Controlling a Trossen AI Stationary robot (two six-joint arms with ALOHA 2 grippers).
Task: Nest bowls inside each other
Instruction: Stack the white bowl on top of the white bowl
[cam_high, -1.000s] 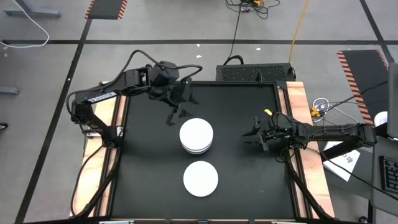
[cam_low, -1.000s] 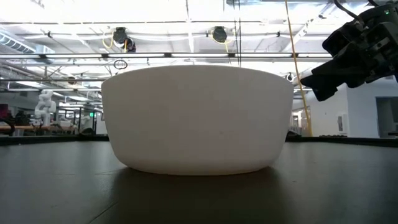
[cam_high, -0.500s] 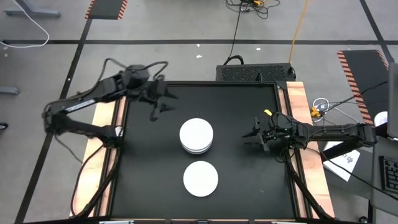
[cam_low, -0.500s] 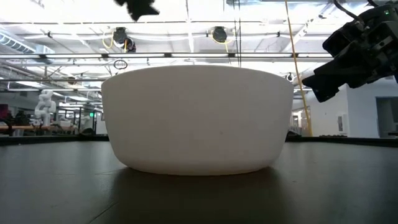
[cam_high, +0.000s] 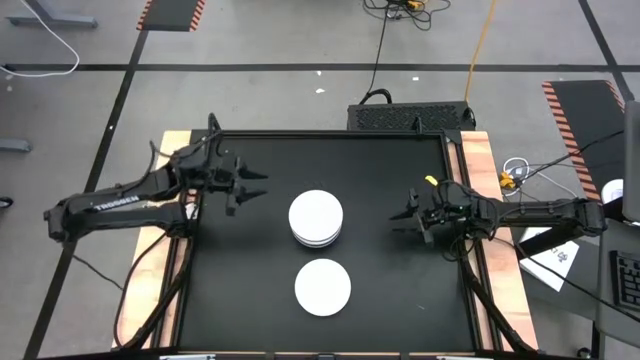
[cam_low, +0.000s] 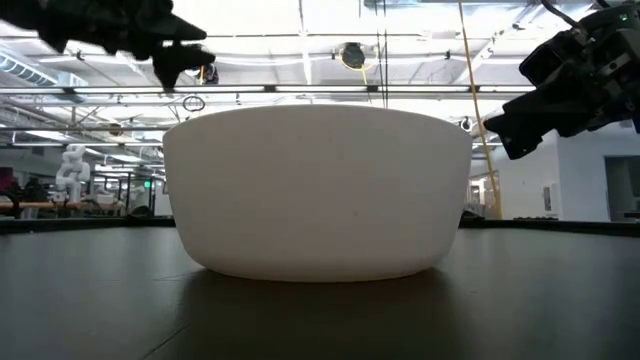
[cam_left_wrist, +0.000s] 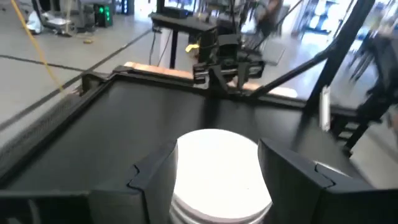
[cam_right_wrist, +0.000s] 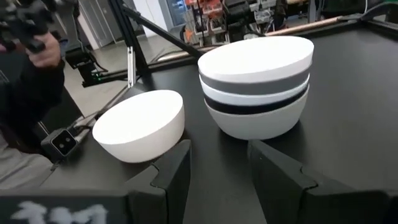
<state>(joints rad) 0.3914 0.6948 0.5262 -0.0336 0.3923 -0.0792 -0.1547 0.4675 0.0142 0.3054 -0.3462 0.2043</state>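
My left jaws (cam_high: 250, 186) hang wide and empty left of the stacked bowls (cam_high: 316, 219) at mid-desk (cam_high: 400, 290); my right jaws (cam_high: 408, 216) wait parted, empty. One white bowl (cam_high: 323, 287) sits nearer.

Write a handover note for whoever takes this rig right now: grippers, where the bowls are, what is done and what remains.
Left gripper: open, empty, in the air over the table's left side, facing the stack.
Right gripper: open, empty, waiting near the table's right edge.
Stack of nested bowls: mid-table; visible layers from the top are white, grey, white, black, white. Any further bowl inside cannot be told.
Single white bowl: upright, apart from the stack, nearer the front edge.
Done: the stack is built.
Left: the single white bowl, which can nest without turning over.
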